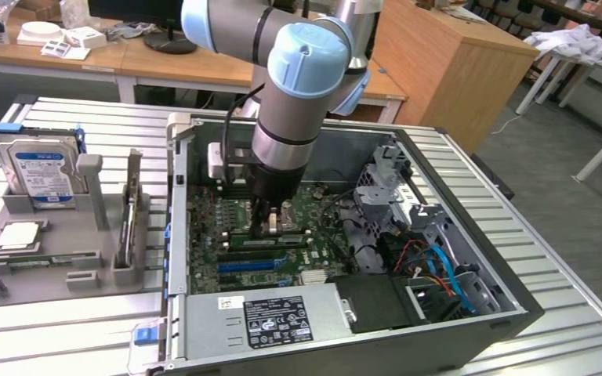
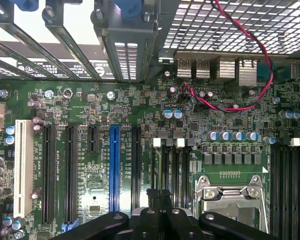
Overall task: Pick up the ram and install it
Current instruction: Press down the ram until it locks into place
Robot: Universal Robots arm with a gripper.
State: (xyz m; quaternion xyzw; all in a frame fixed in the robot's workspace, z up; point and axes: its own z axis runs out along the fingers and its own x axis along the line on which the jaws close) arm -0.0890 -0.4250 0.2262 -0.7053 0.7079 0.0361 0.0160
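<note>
Gripper (image 1: 270, 227) tips hidden low inside the computer case (image 1: 489, 313).

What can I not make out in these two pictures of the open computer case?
- Whether the gripper holds anything: exterior view, too small; wrist view, the picture edge cuts it off.
- Processor socket: wrist view, the gripper's fingers cover part.
- Hard drive label text: exterior view, too small.

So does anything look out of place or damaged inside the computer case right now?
Nothing stands out. The gripper is shut and sits low over the motherboard in the open case. The hard drive stands upright in the grey holder beside it, and the red wire looks intact.
</note>
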